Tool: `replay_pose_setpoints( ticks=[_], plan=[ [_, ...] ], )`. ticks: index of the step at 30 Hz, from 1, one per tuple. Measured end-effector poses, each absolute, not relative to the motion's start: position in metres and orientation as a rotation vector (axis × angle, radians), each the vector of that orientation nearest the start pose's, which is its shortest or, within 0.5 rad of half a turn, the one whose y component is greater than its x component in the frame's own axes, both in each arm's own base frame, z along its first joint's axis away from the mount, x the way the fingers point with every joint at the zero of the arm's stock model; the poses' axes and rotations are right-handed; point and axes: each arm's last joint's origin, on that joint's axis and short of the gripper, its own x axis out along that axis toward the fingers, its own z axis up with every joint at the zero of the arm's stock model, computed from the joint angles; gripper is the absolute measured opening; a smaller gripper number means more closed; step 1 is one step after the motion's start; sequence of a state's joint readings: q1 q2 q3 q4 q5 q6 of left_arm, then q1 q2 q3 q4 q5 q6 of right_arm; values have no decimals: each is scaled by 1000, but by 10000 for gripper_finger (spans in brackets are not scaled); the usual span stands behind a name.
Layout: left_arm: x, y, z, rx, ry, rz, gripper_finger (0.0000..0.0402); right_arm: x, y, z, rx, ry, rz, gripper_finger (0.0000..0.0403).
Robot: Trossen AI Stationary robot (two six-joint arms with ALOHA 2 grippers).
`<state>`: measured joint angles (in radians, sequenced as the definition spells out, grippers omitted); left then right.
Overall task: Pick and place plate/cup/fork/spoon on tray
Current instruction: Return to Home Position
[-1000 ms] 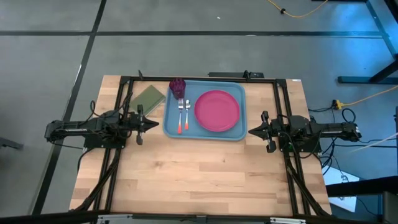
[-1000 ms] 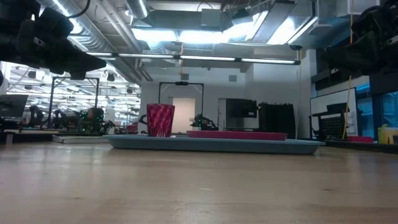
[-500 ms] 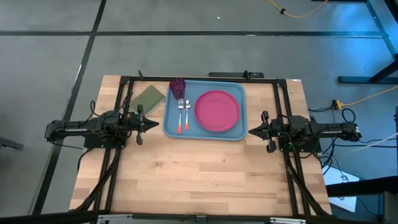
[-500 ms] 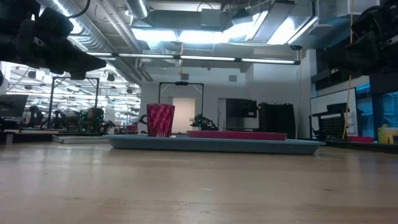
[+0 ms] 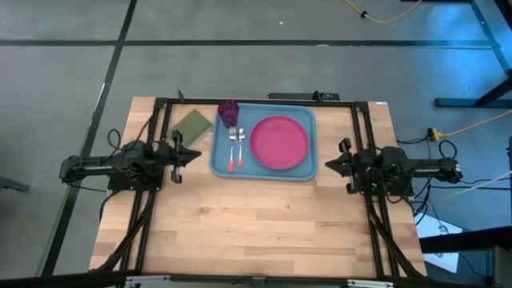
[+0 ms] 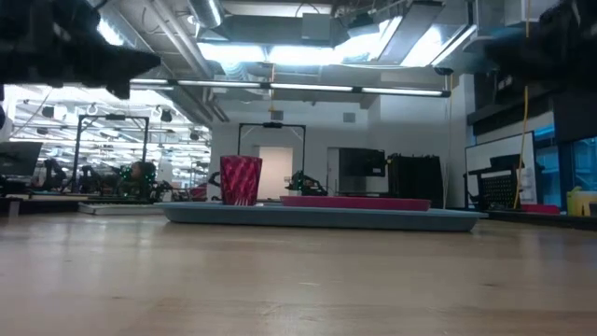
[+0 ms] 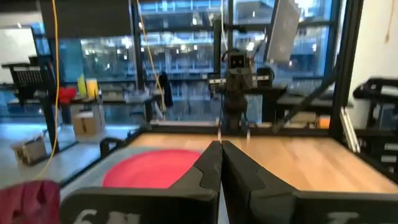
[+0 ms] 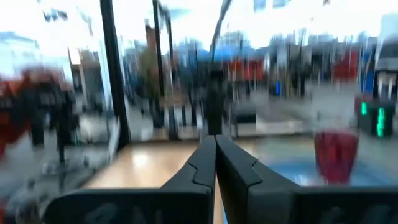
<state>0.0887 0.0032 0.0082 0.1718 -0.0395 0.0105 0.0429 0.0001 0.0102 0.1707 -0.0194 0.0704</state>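
Both arms have drawn back from the tray (image 5: 218, 164); your left gripper (image 5: 197, 154) and right gripper (image 5: 322, 166) are pressed together, empty. Plate (image 5: 279, 142), cup (image 5: 228, 111), fork (image 5: 232, 150) and spoon (image 5: 239, 149) sit on it. Any careless sweep inward could knock the cup over.

My bench: light wood table (image 5: 256, 224) on grey floor (image 5: 64, 72) with dark tape lines. Yellow cable (image 5: 384, 18) on the floor. Ceiling strip lights (image 6: 308, 51) on, exposed ducts, glass walls (image 7: 180, 74) behind.

One plate (image 5: 279, 142), cup (image 5: 228, 111), fork (image 5: 232, 149), spoon (image 5: 239, 149), tray (image 5: 220, 159).
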Motion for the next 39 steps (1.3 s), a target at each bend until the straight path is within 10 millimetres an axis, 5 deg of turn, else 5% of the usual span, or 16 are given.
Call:
replay_pose_setpoints(
  ticks=[5,14,39],
  plan=[
    [95,10,186,16,-214,128,0,92,4,198,74,-335,74,17],
    [96,10,176,13,-113,126,0,97,5,169,71,-33,64,17],
    [96,10,177,14,-125,126,0,97,5,168,71,-24,63,17]
  ],
)
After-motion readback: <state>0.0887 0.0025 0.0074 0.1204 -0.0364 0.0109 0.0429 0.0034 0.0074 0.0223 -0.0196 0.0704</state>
